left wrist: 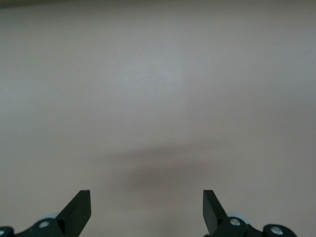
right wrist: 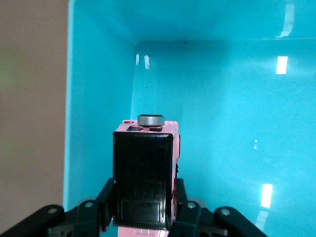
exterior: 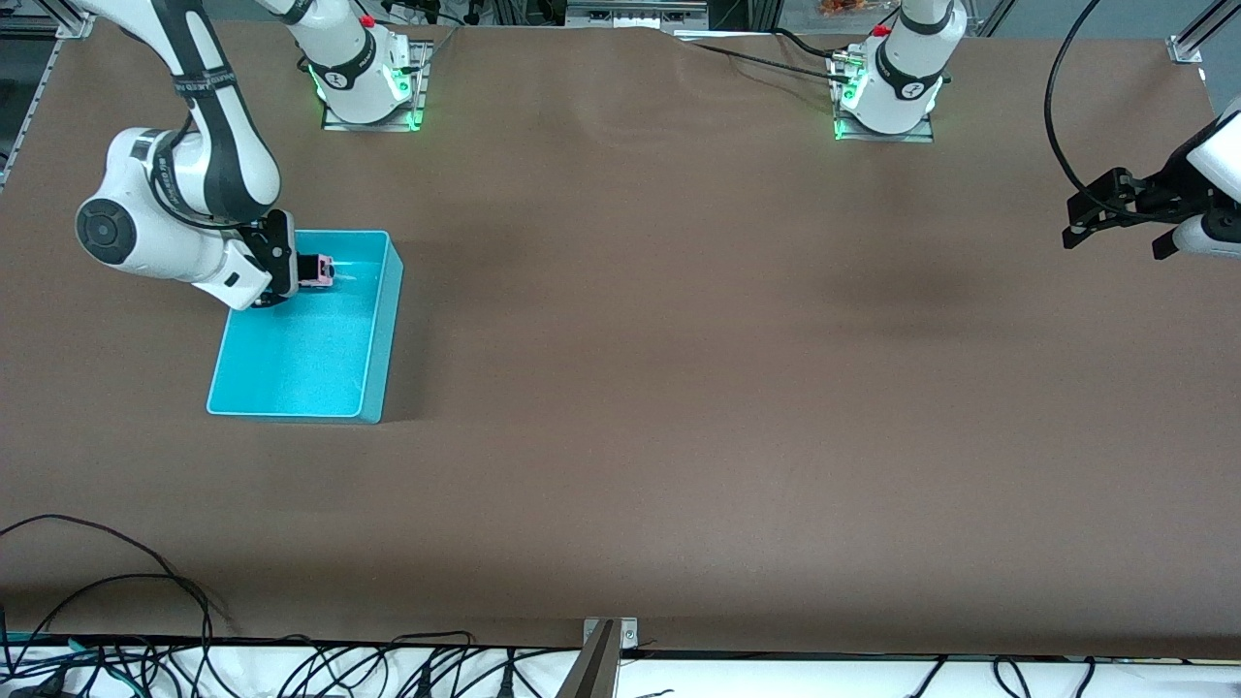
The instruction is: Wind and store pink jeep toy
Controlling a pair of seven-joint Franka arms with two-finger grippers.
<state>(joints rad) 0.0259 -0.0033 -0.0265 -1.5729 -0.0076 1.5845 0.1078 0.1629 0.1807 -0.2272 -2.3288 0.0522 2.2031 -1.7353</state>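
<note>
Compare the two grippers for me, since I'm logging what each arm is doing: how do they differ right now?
The right gripper is shut on the pink jeep toy; the left gripper is open and holds nothing. The right gripper is over the cyan bin; the left gripper hangs over bare table at the left arm's end, waiting. Both have black two-finger jaws.

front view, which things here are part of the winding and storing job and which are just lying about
Part of the job:
- pink jeep toy, clamped in the right end effector
- cyan bin, under the toy

Just there:
- left end effector, open, waiting over bare table
- cables at the table's near edge
</note>
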